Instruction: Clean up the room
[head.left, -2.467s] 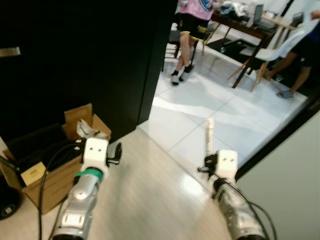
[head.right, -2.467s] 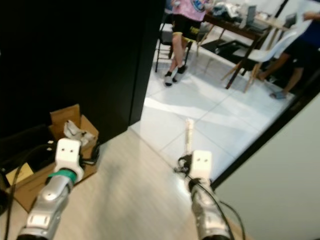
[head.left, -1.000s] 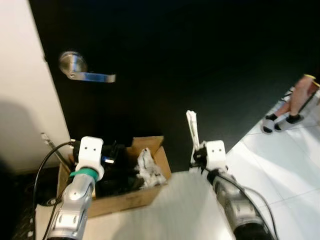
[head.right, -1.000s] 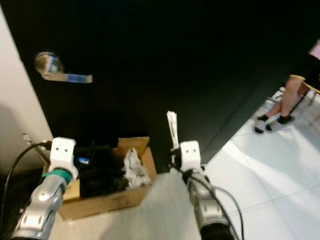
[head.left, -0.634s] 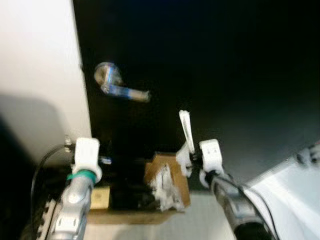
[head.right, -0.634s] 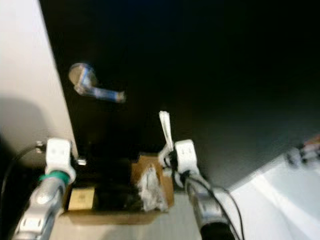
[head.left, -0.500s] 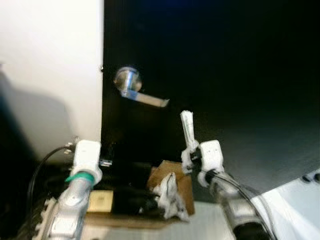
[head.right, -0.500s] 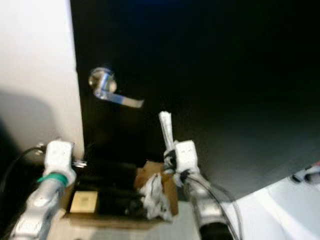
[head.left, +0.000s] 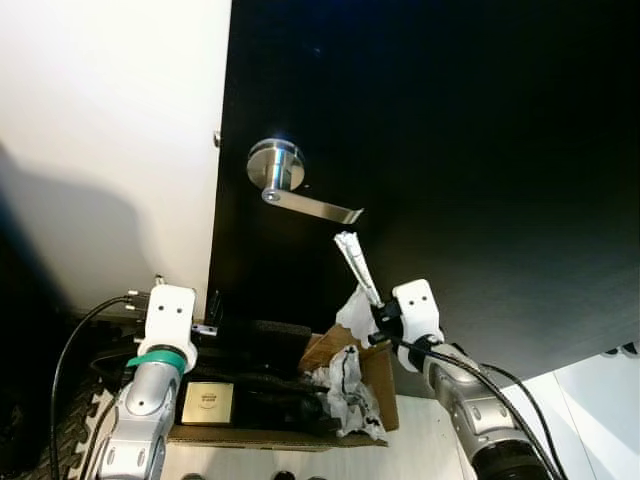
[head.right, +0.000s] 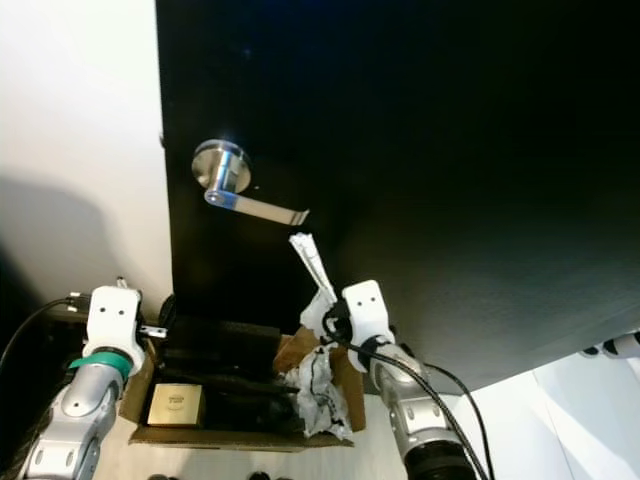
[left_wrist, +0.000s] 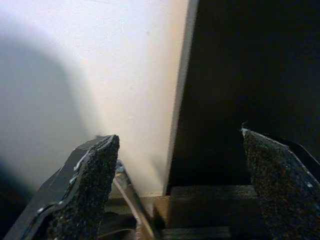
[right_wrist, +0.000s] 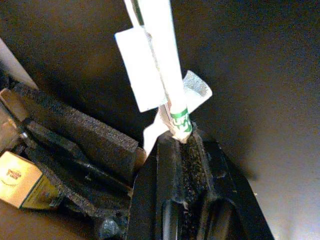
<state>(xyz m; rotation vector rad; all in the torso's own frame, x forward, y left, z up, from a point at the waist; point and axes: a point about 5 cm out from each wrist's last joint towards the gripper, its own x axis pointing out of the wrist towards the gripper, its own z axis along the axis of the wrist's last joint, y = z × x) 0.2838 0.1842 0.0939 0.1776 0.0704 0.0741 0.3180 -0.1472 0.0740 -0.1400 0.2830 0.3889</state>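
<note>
Right hand (right_wrist: 183, 150) pinching rolled white paper wrapper (right_wrist: 159, 65) above cardboard box (head.left: 372, 372); left hand (left_wrist: 175, 185) spread, empty.

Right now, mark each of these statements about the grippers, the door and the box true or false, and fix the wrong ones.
1. The right gripper is shut on a white paper wrapper. True.
2. The left gripper is shut on a cable. False: its fingers stand open with nothing between them.
3. The cardboard box sits on the floor against the black door. True.
4. The silver lever handle hangs on the white wall. False: it is mounted on the black door.
5. Crumpled white paper lies in the box. True.
</note>
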